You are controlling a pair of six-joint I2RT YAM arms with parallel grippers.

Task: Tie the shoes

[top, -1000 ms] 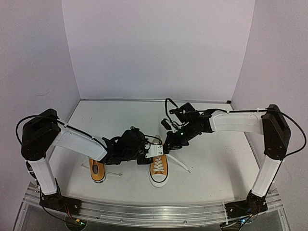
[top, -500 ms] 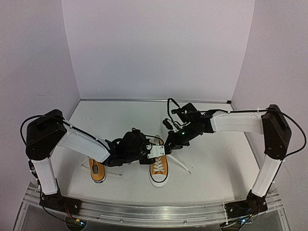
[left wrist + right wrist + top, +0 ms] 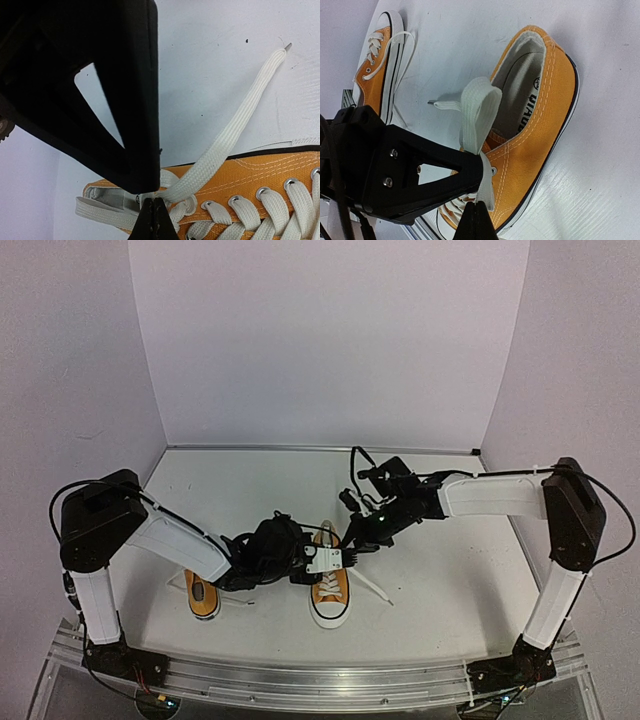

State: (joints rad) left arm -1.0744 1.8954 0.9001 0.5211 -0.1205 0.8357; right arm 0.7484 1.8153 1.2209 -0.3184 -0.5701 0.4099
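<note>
1. Right now both arms meet over the middle shoe (image 3: 330, 592). It sits on the table (image 3: 450, 580) with its toe toward my bases. The other shoe (image 3: 203, 597) stands to its left, under my left arm.
2. On my left gripper (image 3: 154, 216) the jaws are closed, pinching the white lace (image 3: 235, 125) right by the top eyelets. The free end runs out across the table.
3. On my right gripper (image 3: 475, 212) the jaws are closed too, clamped on a stretch of lace that folds up into a loop (image 3: 479, 112) above the shoe's opening.
4. The two sets of tips almost touch at the top-eyelet end of the shoe, so it is crowded there.
5. My read of the step: mid-knot on this shoe. The loop is formed but not yet wrapped or cinched.
6. The next move needs the free lace carried round the loop without either pinch slipping. Tension has to stay low so the shoe doesn't drag. A regrasp is likely, given how tight the tips sit.
7. The other shoe looks untied, with its laces lying loose beside it, so the task is well short of done.
</note>
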